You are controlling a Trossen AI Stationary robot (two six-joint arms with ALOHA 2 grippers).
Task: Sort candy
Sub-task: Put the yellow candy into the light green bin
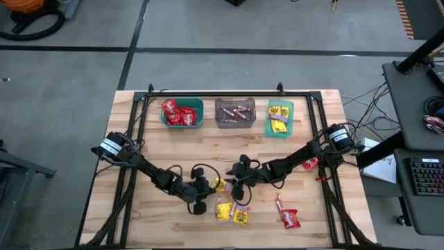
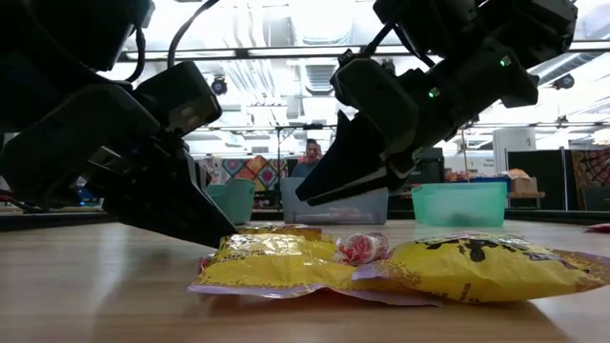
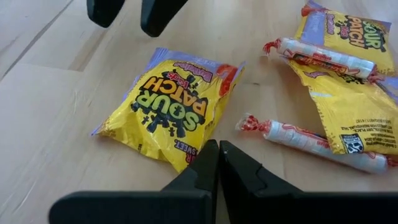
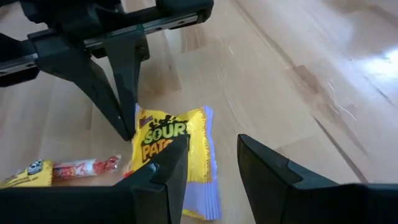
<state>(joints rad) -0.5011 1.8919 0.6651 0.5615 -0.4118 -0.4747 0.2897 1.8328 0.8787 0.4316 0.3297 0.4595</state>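
Your left gripper [image 3: 217,163] was pressed together beside a yellow packet [image 3: 171,112] reading "SOUR PATCH", flat on the surface [image 3: 56,99] centre; your right gripper [image 4: 211,165] hung apart, empty, over it.

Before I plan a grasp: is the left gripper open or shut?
Shut: the left gripper has its fingers pressed together, empty, beside a yellow packet.

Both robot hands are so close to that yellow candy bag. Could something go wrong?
Maybe. The left gripper, jaws shut, touches the yellow packet right where the open right gripper hovers, so the arms might bump. A stick candy lies close beside it and could get pushed away or grabbed too. The shut jaws could also slide the packet aside.
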